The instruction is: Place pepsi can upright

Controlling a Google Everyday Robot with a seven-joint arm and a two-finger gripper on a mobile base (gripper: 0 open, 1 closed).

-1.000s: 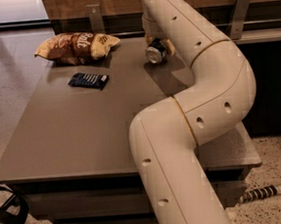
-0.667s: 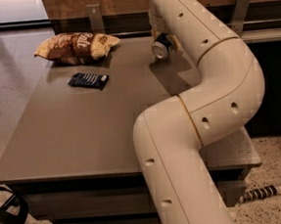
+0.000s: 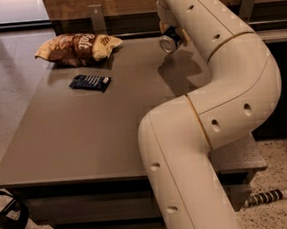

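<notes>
At the far right of the table (image 3: 85,136), the gripper (image 3: 172,32) is holding the pepsi can (image 3: 169,41) up in the air. It is closed tight on the can. The can is tipping sideways, and its round silver end is pointing toward the near left. A dark shadow is lying on the table just under it. The big white arm (image 3: 230,78) is bending over the right side of the table and is hiding most of the gripper. At the far left, a brown and yellow chip bag (image 3: 77,48) is lying flat. Just in front of it, a small dark blue snack packet (image 3: 90,82) is lying flat too, well apart from the can.
</notes>
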